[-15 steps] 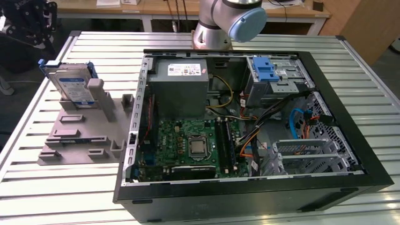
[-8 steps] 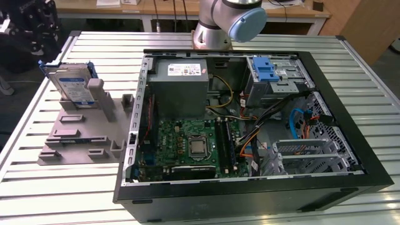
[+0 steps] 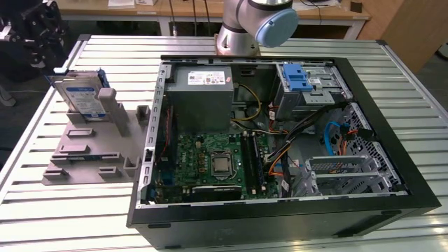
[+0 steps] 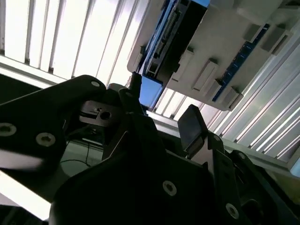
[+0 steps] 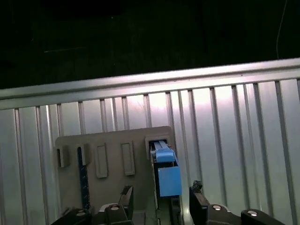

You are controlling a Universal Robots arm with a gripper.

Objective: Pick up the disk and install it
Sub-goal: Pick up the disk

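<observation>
Disk [image 3: 83, 97] stands upright in a grey holder [image 3: 89, 155] at the exterior view's left, beside the open computer case [image 3: 392, 157]. The gripper [image 5: 161, 190] hangs over it, fingers wide apart and empty; a crooked grab could tip it or jam it. Its white-and-blue label is too small to read.

An open black computer case [image 3: 280, 212] lies on the slatted metal table [image 3: 63, 215] — green motherboard [image 3: 210, 160] and grey metal box [image 3: 201, 102] inside (blue clip [image 3: 297, 79] nearby). A grey holder plate [image 3: 87, 144] sits beside it.
</observation>
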